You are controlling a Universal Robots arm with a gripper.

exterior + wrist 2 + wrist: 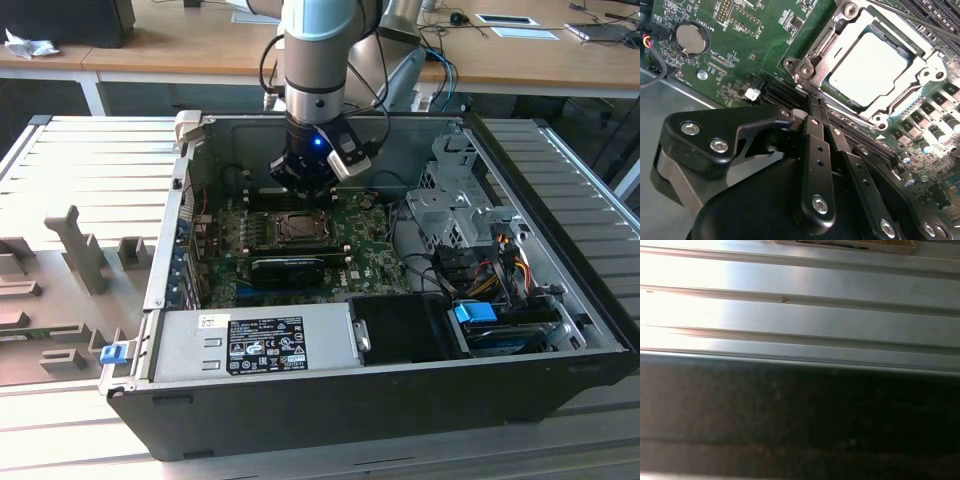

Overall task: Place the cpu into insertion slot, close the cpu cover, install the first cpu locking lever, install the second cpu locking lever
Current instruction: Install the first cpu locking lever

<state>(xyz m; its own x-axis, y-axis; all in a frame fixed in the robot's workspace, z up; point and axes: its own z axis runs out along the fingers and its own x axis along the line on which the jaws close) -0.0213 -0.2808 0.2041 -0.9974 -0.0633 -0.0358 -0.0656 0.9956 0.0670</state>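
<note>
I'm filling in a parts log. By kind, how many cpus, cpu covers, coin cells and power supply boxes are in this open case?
cpu: 1
cpu cover: 1
coin cell: 1
power supply box: 1
Total: 4

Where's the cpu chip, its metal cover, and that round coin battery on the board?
cpu point(867, 70): second wrist view, middle of its silvery face.
cpu cover point(905, 92): second wrist view, frame bar beside the chip.
coin battery point(691, 39): second wrist view, centre of its round face.
</note>
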